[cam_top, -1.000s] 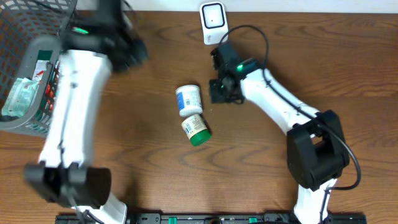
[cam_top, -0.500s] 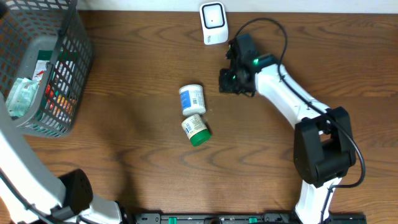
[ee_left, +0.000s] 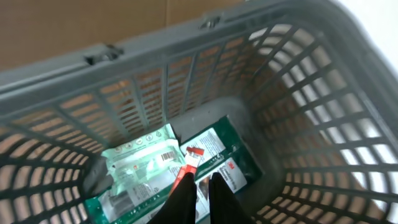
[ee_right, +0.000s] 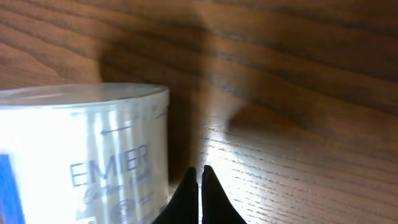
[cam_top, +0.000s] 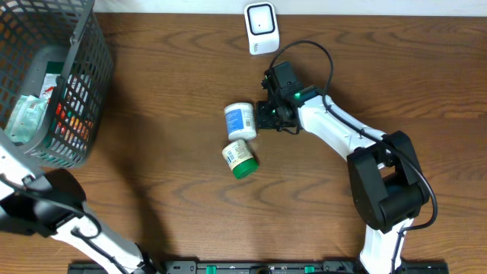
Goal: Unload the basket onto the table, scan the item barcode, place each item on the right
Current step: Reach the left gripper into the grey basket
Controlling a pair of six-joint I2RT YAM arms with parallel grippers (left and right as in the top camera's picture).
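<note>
A white bottle with a blue label [cam_top: 240,120] lies on its side mid-table, and it fills the left of the right wrist view as the white bottle [ee_right: 81,155]. A smaller bottle with a green lid [cam_top: 240,159] lies just in front of it. The white scanner [cam_top: 261,28] stands at the table's far edge. My right gripper [cam_top: 263,116] is shut and empty, its tips [ee_right: 199,180] low over the wood right beside the white bottle's long side. My left gripper [ee_left: 202,190] is shut and empty, hanging above the packages inside the grey basket [ee_left: 298,93].
The grey wire basket [cam_top: 84,68] stands at the far left of the table. It holds a pale green wipes pack [ee_left: 146,162], a dark green 3M pack [ee_left: 221,155] and a red-tipped item [ee_left: 191,163]. My left arm's base [cam_top: 46,209] is at the front left.
My right gripper swung away to the right, then came back beside the white bottle, which has shifted slightly right. My left arm has swung off the table to above the basket.
</note>
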